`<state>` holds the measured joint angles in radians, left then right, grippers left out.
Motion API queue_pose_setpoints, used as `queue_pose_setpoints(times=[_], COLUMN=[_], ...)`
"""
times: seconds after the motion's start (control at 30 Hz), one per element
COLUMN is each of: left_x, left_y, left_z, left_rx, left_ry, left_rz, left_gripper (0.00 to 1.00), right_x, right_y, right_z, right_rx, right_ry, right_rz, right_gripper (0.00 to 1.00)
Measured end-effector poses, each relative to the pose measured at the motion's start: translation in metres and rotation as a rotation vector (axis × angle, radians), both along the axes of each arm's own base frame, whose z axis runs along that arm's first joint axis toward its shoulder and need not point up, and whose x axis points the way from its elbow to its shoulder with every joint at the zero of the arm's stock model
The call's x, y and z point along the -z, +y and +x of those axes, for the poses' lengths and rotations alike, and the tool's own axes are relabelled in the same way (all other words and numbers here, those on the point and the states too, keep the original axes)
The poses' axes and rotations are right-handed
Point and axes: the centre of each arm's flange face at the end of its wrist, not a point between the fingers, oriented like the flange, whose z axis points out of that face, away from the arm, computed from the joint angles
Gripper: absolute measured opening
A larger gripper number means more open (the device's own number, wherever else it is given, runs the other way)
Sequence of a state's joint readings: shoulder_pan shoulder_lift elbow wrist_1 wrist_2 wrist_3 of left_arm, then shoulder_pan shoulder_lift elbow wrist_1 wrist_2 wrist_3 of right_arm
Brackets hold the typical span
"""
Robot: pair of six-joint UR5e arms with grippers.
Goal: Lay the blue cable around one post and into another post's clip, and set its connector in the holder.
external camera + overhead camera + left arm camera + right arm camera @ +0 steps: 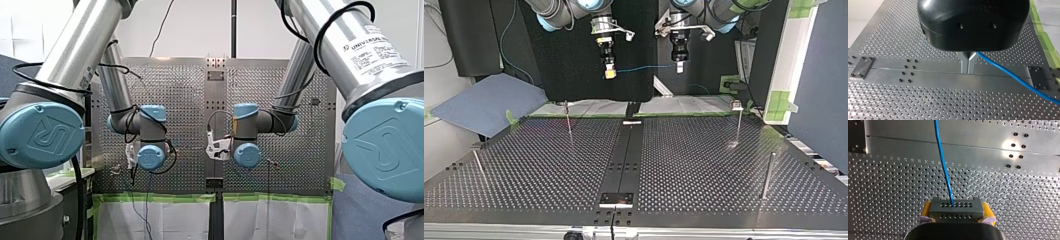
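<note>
Above the tabletop [724, 165], right jaws grip the connector [956, 208]; at their top-view 3 o'clock, left jaws pinch the blue cable [1010, 72].

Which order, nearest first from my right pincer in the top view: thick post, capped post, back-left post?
1. Back-left post, far edge, my right pincer's side.
2. Capped post, far edge, right.
3. Thick post, right, nearer the camera.

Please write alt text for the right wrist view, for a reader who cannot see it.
My right pincer, with yellow pads, grips a grey connector with rows of small holes. A blue cable leaves the connector and runs straight ahead, above the perforated table and across its smooth metal strip.
</note>
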<state>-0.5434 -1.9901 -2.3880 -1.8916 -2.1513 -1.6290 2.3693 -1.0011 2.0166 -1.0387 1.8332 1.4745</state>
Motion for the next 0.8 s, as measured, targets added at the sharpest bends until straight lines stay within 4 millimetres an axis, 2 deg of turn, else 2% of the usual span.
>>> queue_pose_setpoints(times=[0.43,0.67,0.8], left_x=[-0.001,-0.006,-0.006], left_y=[0.000,0.000,-0.003], left_z=[-0.001,-0.026,-0.040], left_rx=[0.000,0.000,0.000], left_ry=[-0.002,-0.025,-0.041], left_rz=[0.001,-0.002,-0.015], left_gripper=[0.01,0.01,0.01], right_x=[0.002,0.041,0.052], right_y=[0.002,0.034,0.040], right_z=[-0.001,-0.013,-0.017], right_rx=[0.000,0.004,0.007], right_ry=[0.003,0.053,0.044], right_rz=[0.006,0.114,0.150], right_gripper=[0.00,0.00,0.00])
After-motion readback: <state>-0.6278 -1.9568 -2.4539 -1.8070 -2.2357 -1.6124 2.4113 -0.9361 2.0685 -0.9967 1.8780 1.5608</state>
